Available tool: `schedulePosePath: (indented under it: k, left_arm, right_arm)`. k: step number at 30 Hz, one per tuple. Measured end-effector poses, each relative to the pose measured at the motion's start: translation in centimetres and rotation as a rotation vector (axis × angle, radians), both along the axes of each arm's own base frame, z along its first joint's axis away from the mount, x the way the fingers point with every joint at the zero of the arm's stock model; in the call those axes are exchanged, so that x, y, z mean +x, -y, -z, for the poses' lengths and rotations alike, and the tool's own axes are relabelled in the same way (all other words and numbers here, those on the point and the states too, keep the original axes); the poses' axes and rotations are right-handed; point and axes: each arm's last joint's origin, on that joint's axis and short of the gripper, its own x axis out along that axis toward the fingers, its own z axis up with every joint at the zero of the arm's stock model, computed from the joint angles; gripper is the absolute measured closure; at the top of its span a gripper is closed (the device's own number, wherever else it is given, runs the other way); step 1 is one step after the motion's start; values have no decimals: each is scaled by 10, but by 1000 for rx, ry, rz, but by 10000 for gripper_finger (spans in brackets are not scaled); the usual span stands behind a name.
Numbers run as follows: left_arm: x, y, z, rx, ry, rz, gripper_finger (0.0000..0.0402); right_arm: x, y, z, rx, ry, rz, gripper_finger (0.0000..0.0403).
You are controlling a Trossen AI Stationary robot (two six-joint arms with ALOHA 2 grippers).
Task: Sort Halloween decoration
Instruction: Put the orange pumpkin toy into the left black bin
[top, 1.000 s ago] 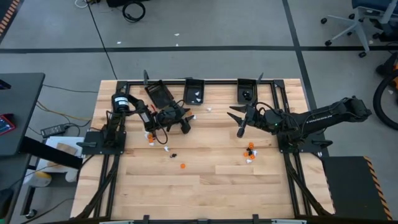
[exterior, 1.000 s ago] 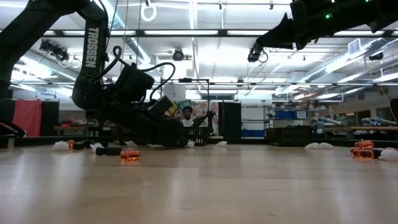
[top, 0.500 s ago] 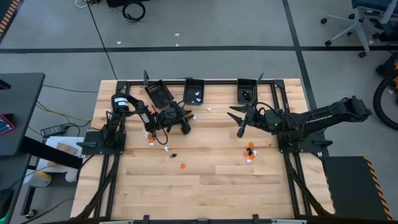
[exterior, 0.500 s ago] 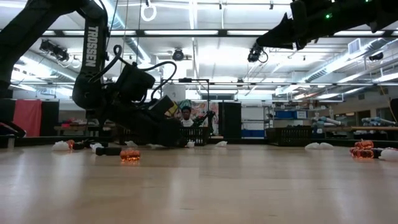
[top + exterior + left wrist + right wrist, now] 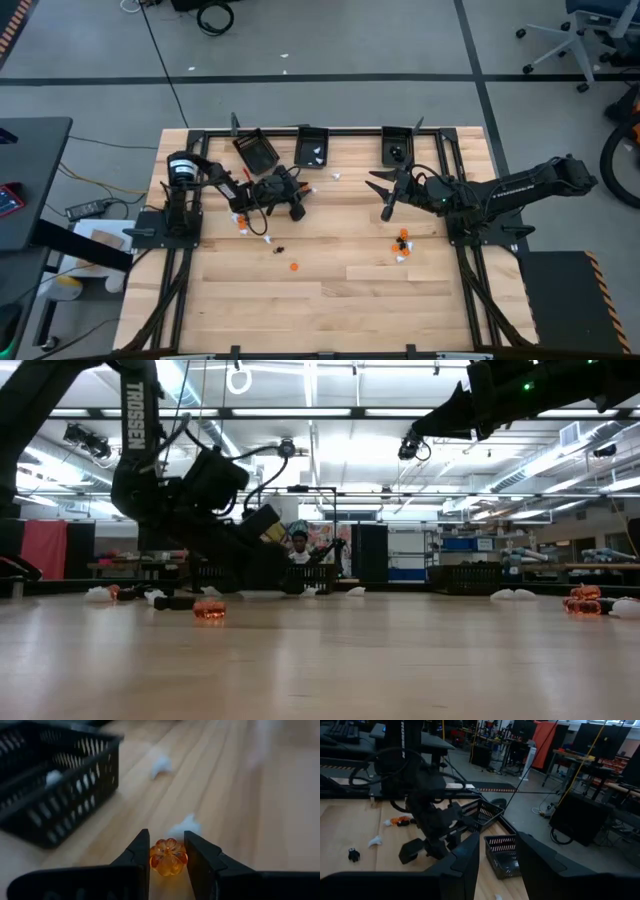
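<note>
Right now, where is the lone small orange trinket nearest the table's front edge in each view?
High view: lone orange trinket on bare wood, frontward of the left gripper.
Low view: the trinket sits left of centre, before that gripper.
Left wrist view: absent; the orange bead gripped there is another.
Right wrist view: absent.
Shared landmark: the left gripper.

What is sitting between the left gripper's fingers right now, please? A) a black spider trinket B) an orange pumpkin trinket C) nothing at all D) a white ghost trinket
B: the left wrist view shows the left gripper closed on a small orange pumpkin trinket, both fingers against its sides, above the wooden table.
</note>
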Motion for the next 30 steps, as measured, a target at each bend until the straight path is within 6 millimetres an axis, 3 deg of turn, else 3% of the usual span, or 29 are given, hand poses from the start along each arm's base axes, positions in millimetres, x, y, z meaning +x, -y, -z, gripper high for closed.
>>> schedulePosePath:
  k: [8, 18, 23, 30]
  left_arm:
    - [-4, 3, -43, 7, 36, 2, 321]
    - [-29, 2, -91, 53, -6, -108, 321]
    - [-45, -7, -95, 81, -107, -272, 321]
    - [-68, -38, -84, 30, -218, -539, 321]
  right_arm:
    - [0, 0, 0, 3, 1, 1, 270]
    - [0, 0, 0, 2, -1, 3, 270]
    - [0, 0, 0, 3, 0, 3, 270]
    - [0, 0, 0, 6, 2, 3, 270]
